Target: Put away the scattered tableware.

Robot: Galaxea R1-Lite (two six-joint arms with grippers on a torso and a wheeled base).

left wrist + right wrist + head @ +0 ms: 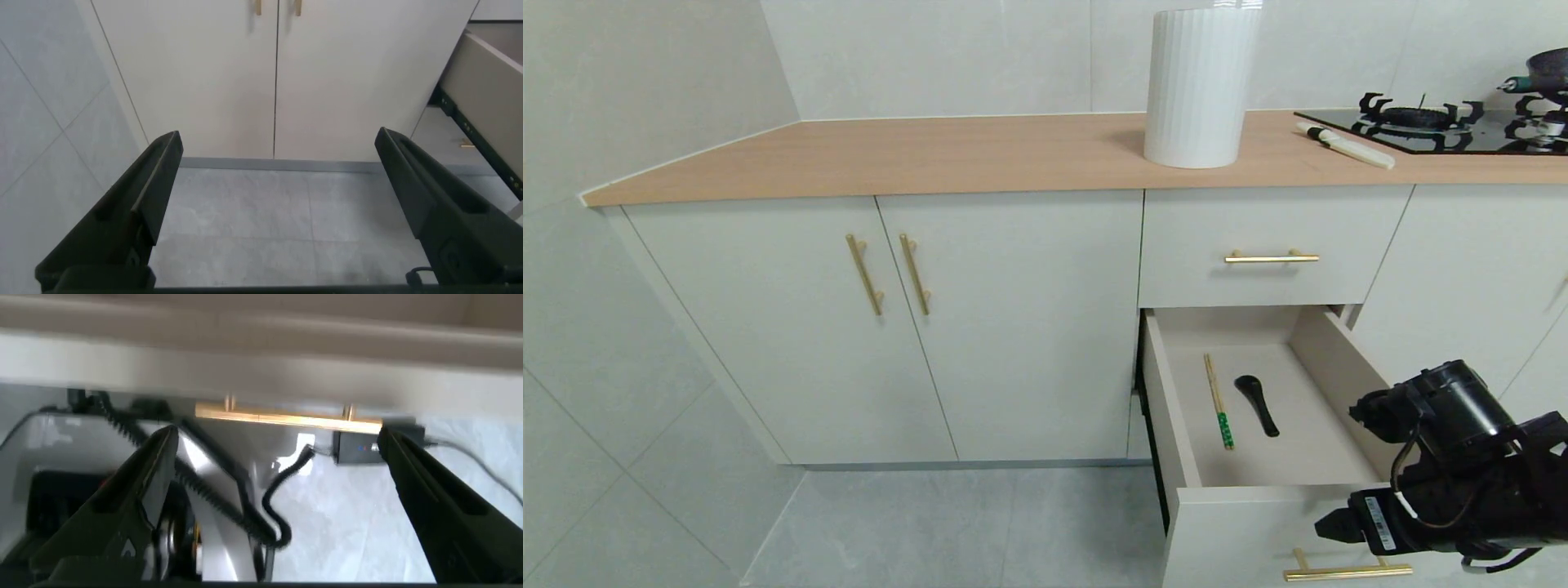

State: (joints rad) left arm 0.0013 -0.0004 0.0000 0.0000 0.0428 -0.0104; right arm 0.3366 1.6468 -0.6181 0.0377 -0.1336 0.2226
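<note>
The lower drawer (1170,408) stands pulled out. Inside it lie a pair of wooden chopsticks with green ends (1218,402) and a black spoon (1257,403), side by side. On the counter near the stove rests a cream-handled knife (1343,144). My right gripper (278,434) is open and sits low in front of the drawer's face, with the gold handle (288,417) just beyond its fingers; that arm (1445,474) shows at the lower right. My left gripper (278,137) is open with nothing in it, hanging over the grey floor before the cabinet doors.
A tall white ribbed container (1199,86) stands on the wooden counter (931,155). The gas stove (1437,126) is at the far right. A shut upper drawer (1270,245) sits above the pulled-out one, and double doors (890,327) lie to its left.
</note>
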